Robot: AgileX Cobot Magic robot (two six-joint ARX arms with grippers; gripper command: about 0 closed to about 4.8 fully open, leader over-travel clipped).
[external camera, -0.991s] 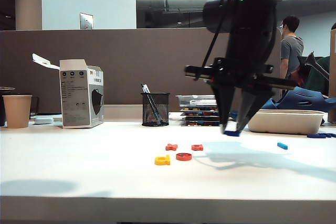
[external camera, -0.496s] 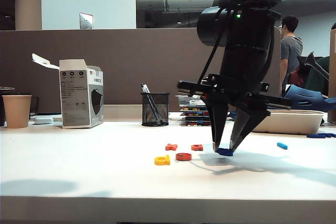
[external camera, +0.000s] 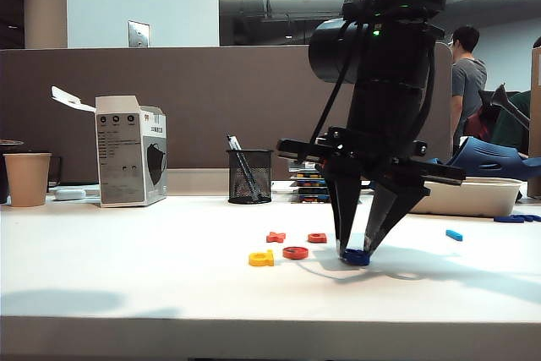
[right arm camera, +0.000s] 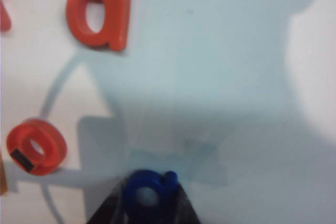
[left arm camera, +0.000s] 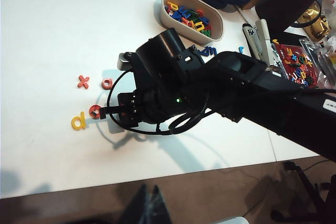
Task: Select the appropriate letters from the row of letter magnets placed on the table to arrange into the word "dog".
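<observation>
**A:** Exterior view first. What do you have?

**B:** I see the right gripper (external camera: 356, 253) pointing straight down near the middle of the white table (external camera: 127, 276), fingers narrowed and pinching the dark blue letter (external camera: 356, 257) at their tips. I cannot tell whether the letter touches the tabletop or hangs just above it. Beside it on the left lies the red ring letter (external camera: 296, 252), then the yellow letter (external camera: 261, 258). Behind those two sit the red-orange cross letter (external camera: 275, 237) and a second red letter (external camera: 317, 237). The light blue bar (external camera: 455, 235) lies well apart on the right. At the back I note a white box (external camera: 129, 150), a paper cup (external camera: 27, 178) and a mesh pen holder (external camera: 250, 176).

**A:** Left wrist view?

**B:** I look down on the right arm (left arm camera: 231, 90) from above; it covers the blue letter. The yellow letter (left arm camera: 79, 121) and the red ring (left arm camera: 95, 111) lie side by side, close but apart, the ring just beside the arm's head. The cross (left arm camera: 83, 81) and the other red letter (left arm camera: 107, 83) lie farther back. A tub of mixed letters (left arm camera: 189, 17) stands well away. The left gripper's own fingertips show blurred at the bottom edge, closed together.

**A:** Right wrist view?

**B:** Close and blurred. The dark blue letter (right arm camera: 149, 195) sits clamped between the two dark fingertips (right arm camera: 107, 211), its loop and small tail visible. The red ring (right arm camera: 35, 146) lies near it, apart. The red "a" letter (right arm camera: 100, 14) lies farther off.
</observation>
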